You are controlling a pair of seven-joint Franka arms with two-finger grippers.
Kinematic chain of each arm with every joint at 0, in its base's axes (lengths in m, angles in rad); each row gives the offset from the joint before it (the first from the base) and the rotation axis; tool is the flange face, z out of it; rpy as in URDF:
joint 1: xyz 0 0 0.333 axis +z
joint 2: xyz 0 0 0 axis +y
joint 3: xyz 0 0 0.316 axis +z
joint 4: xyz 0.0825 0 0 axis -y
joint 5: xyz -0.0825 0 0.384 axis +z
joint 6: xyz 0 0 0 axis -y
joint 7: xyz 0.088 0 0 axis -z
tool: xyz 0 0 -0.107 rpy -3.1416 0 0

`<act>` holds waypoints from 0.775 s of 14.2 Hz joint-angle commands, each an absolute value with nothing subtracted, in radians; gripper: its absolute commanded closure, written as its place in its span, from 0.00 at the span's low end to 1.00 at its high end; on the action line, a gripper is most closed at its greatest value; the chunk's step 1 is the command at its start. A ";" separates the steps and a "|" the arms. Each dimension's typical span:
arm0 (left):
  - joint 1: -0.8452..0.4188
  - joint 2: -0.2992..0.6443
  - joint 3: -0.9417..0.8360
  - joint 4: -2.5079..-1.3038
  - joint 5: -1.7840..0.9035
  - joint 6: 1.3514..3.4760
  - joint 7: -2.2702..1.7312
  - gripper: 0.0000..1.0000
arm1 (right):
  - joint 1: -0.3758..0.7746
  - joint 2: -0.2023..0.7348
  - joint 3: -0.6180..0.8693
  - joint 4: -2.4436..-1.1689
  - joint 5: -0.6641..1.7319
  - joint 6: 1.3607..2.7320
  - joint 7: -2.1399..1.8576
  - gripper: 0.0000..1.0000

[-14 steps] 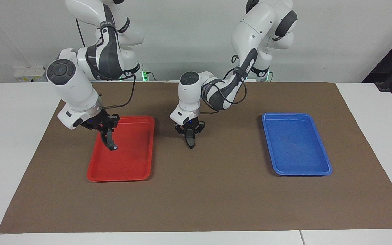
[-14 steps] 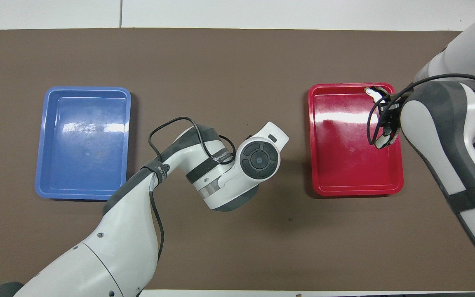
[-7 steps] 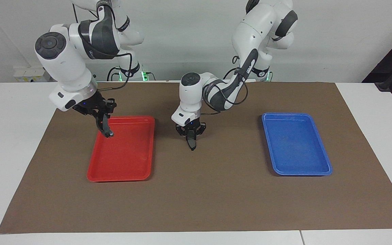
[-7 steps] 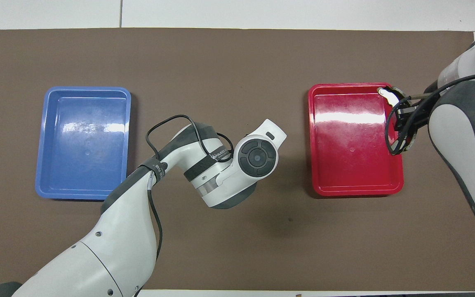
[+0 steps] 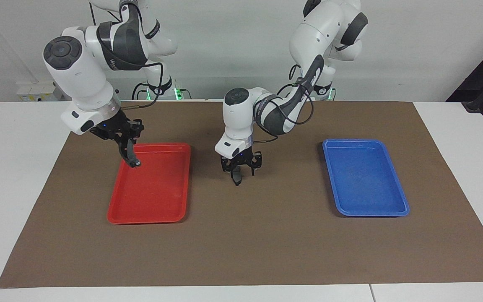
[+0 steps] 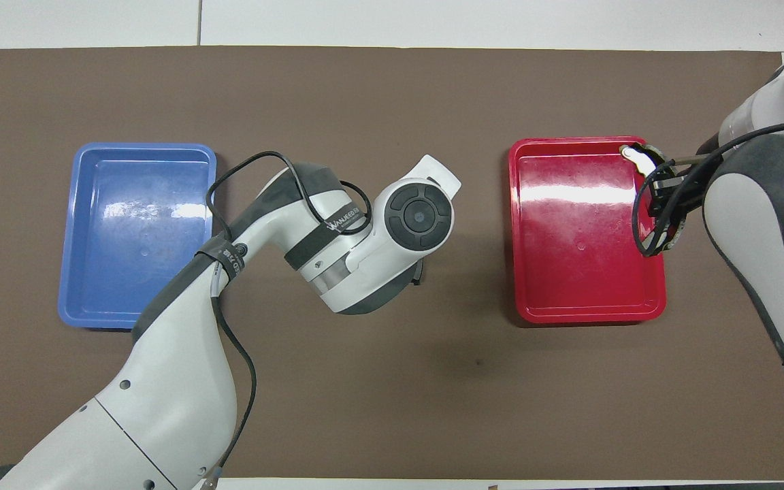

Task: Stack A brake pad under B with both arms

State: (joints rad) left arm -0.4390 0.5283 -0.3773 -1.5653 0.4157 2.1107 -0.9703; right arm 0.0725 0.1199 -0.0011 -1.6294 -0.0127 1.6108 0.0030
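Evidently, A brake pad was already set down, directly beneath the open left end effector. B was gripped in the right end effector; placement onto A brake pad was judged next.

Two trays on a brown mat

Red tray toward the right arm's end, blue tray toward the left arm's, both on the brown mat.

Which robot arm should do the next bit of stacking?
Right, most likely. The right gripper is shut on the long black crescent brake pad above the red plastic tray, ready to carry it over. The left gripper hangs low over the brown mat, mid-table.
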 commanded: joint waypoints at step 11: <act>-0.244 0.137 -0.176 -1.535 0.126 1.617 -0.372 0.00 | 0.306 0.165 0.006 -1.609 0.061 1.701 0.190 1.00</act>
State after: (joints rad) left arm -0.3074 0.2060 -0.1770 -1.5032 0.1502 1.6686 -0.4404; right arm 0.2501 0.1346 0.0047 -1.6279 0.0460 1.6644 0.1187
